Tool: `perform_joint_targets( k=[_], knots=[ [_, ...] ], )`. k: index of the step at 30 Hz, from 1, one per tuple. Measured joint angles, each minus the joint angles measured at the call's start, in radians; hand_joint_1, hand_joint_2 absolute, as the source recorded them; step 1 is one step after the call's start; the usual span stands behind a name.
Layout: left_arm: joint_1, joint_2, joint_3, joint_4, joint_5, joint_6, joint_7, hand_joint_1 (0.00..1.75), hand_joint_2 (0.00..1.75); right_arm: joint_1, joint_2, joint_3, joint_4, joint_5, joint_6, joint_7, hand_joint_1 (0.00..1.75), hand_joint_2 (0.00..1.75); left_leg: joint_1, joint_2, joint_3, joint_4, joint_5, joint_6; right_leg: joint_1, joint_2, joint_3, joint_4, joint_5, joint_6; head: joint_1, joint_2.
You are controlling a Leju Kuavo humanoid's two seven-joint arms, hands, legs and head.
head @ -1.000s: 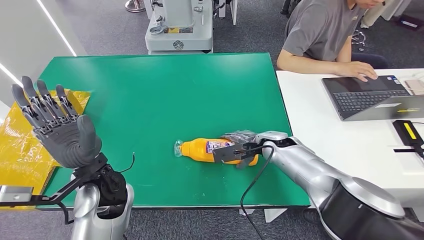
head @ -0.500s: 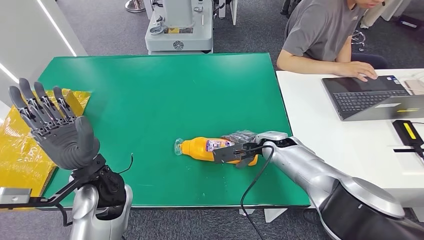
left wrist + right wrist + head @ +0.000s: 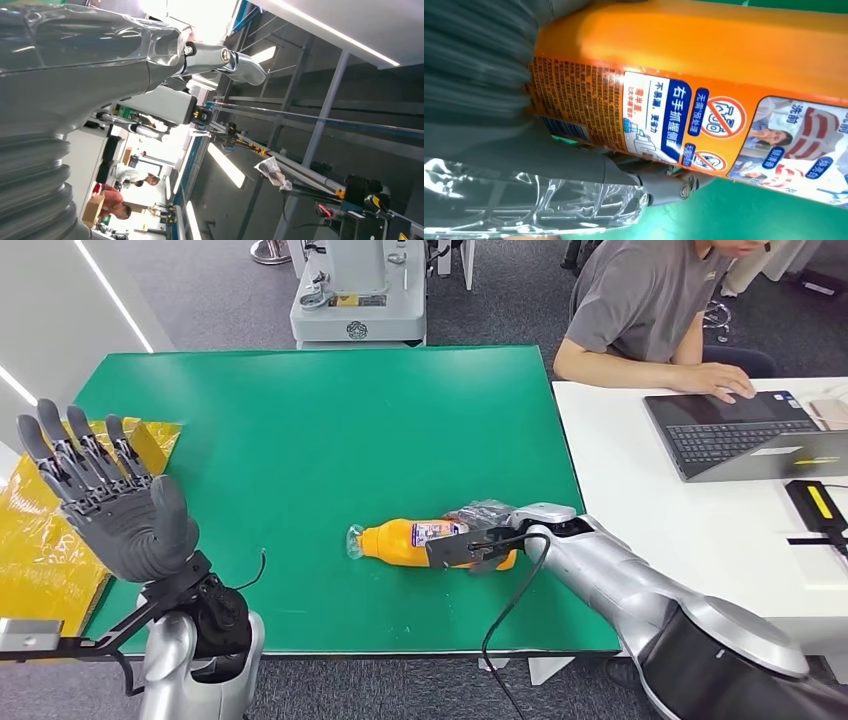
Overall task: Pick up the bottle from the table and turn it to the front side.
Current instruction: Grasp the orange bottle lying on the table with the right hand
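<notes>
The bottle (image 3: pixel 410 540) lies on its side on the green surface (image 3: pixel 300 440), the right hand (image 3: pixel 480 530) gripping its base end. The left hand (image 3: pixel 105 495) is raised, open, empty. Lifting and turning remain.

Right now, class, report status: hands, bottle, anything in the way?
Right hand grips bottle, lying on green table. Left hand raised, open. Nothing in the way.

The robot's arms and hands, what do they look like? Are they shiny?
Yes, partly. Both arms are smooth shiny silver tubes with black joints. The left hand is matte dark grey, with jointed fingers and a thick thumb. A thin black cable loops along the right arm, whose hand is grey too. In the right wrist view, clear crinkly plastic wraps part of that hand.
</notes>
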Motion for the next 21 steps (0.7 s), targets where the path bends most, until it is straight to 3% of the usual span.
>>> perform_joint_targets(
  k=[12,21],
  knots=[
    [0.023,-0.001,0.017,-0.027,-0.013,0.010,0.000,0.00,1.75,0.043,-0.011,-0.086,-0.072,-0.032,-0.173,-0.104,1.75,1.75,0.000,0.000,0.000,0.000,0.000,0.000,0.000,0.000,-0.001,0.000,0.000,0.000,0.000,0.000],
    [0.039,-0.001,0.033,-0.033,-0.015,0.006,0.000,0.00,1.75,0.124,-0.082,-0.274,-0.271,-0.121,-0.256,-0.108,1.75,1.75,0.000,0.000,-0.001,0.000,0.000,0.000,0.000,0.000,-0.001,-0.001,0.000,0.000,0.000,0.000]
  ],
)
